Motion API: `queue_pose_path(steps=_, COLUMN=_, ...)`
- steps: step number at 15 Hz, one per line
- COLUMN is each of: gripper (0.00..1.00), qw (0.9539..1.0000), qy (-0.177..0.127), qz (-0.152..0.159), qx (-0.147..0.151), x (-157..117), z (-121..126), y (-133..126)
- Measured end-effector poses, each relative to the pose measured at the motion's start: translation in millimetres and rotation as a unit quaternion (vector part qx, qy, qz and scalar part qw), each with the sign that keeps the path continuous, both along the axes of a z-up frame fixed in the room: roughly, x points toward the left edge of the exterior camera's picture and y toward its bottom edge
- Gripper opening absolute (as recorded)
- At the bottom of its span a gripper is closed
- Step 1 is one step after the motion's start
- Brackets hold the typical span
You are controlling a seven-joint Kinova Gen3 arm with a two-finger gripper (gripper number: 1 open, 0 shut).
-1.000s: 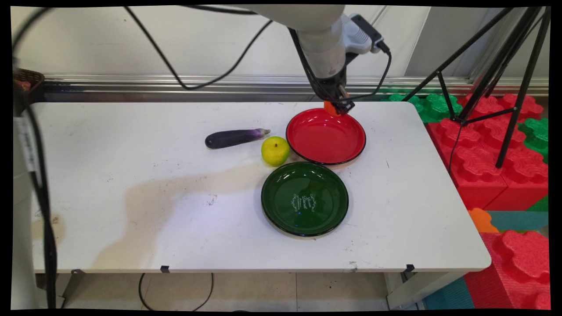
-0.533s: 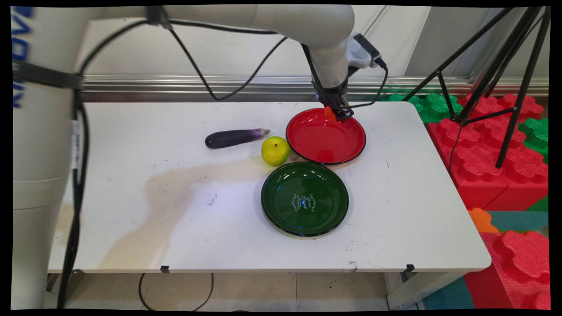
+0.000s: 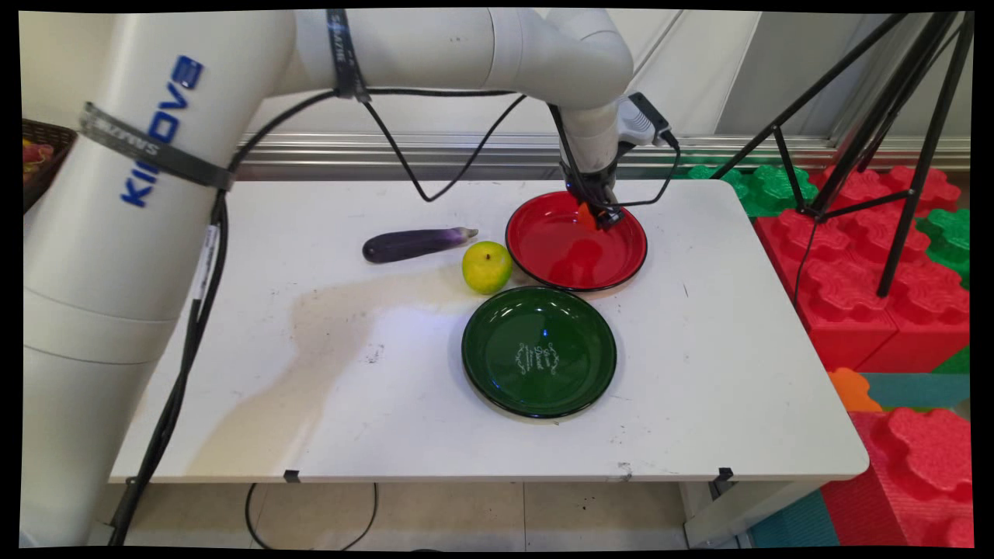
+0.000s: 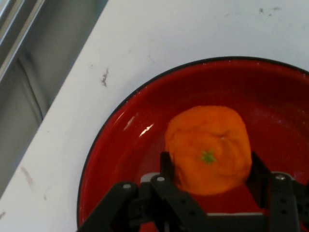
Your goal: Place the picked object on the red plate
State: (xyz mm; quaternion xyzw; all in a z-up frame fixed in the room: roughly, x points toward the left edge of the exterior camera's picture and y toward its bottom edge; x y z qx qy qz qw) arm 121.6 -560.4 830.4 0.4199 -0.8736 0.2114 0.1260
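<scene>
Main view, near side: table (image 3: 388, 404), white, w/ a brownish shadow left of centre and scuff marks. Nearest item on it is the green plate (image 3: 539, 352), flat, white script printed at its centre, nothing on it.

Next back: lime (image 3: 487, 267), yellow-green, stem end up, just beside the green plate's upper-left rim and just left of the red plate (image 3: 559, 256). Contact w/ either rim cannot be told. Eggplant (image 3: 416, 243), dark purple, lies on its side just behind-left of the lime, stem end pointing right; apart from both plates.

Red plate sits directly behind the green one; rims meet or nearly meet, cannot tell which.

Gripper (image 3: 599, 218) hangs over the red plate's far-right part, pointing down. Hand view: fingers (image 4: 166, 166) stand either side of an orange (image 4: 208, 150) and are clamped on it, stem scar facing the camera. Orange is above the red plate's inner surface (image 4: 270, 92), near the rim; whether it touches the plate cannot be told. In main view only a sliver of orange (image 3: 587, 216) shows at the gripper tip.

Far: wall rail behind the table. Right of table: black tripod (image 3: 901, 132) standing on red and green foam blocks (image 3: 862, 287). Far left edge: dark basket (image 3: 43, 155), contents unclear.
</scene>
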Motion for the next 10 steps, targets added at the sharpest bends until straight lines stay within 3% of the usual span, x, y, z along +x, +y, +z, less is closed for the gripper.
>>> queue_pose_path(steps=6, gripper=0.00, qw=0.9998, qy=0.000, qz=-0.013, qx=0.012, x=1.6, z=-18.6, y=-12.6)
queue_pose_path(steps=7, gripper=1.00, qw=0.9998, qy=0.000, qz=-0.015, qx=0.013, x=1.8, z=-20.1, y=-13.6)
queue_pose_path(steps=10, gripper=1.00, qw=0.9997, qy=0.000, qz=-0.021, qx=0.015, x=3.5, z=-23.1, y=-16.2)
